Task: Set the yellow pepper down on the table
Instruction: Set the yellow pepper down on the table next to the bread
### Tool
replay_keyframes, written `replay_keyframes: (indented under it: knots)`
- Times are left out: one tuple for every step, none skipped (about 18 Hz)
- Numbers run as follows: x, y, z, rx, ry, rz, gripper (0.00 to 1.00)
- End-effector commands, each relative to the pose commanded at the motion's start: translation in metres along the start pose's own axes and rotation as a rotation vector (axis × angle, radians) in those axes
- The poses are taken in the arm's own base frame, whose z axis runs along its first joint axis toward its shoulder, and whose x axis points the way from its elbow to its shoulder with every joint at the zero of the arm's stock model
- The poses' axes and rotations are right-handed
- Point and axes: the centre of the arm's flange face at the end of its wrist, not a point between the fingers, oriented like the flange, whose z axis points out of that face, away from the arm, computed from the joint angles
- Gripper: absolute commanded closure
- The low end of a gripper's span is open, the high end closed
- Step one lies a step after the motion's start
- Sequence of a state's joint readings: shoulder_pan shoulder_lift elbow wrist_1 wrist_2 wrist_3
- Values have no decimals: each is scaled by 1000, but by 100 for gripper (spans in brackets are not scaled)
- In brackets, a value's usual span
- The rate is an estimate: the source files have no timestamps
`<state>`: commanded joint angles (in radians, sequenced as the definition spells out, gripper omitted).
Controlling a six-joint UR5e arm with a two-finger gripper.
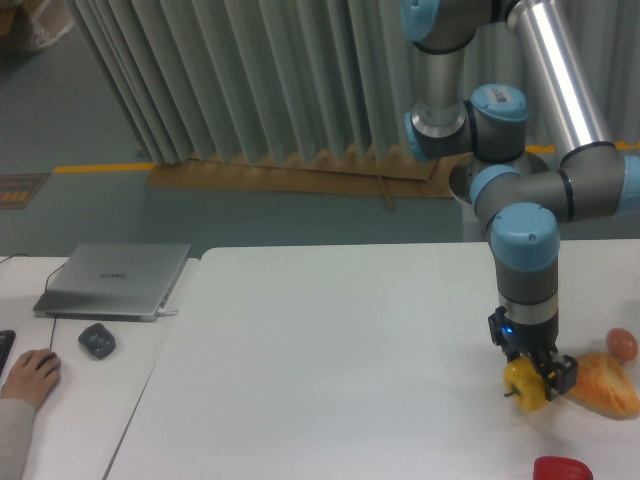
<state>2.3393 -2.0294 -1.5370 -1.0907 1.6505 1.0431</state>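
The yellow pepper [526,385] is a small glossy lump low over the white table [330,360] at the right side, its stem pointing left. My gripper [534,368] comes straight down onto it and is shut on it, the dark fingers clasping its top and right side. Whether the pepper touches the table surface is not clear.
An orange-brown piece of bread [603,384] lies just right of the pepper, with a small brownish round thing [622,345] behind it. A red pepper [562,468] is at the bottom edge. On the adjoining desk at left are a laptop [115,280], a mouse [97,341] and a person's hand [27,377].
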Motion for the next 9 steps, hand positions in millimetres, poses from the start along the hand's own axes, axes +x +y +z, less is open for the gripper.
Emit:
replay_keyframes:
  knots:
    - [-1, -1, 6, -5, 6, -1, 44]
    - [-1, -1, 6, -4, 1, -1, 44]
    - [-2, -1, 6, -1, -4, -3, 44]
    - [-2, -1, 6, 0, -5, -3, 44]
    - [-2, -1, 5, 0, -7, -4, 44]
    - [-2, -1, 6, -2, -6, -5, 44]
    - [-2, -2, 5, -6, -11, -8, 44]
    - [-2, -1, 5, -14, -14, -13, 44]
    - [4, -8, 6, -21, -20, -8, 44]
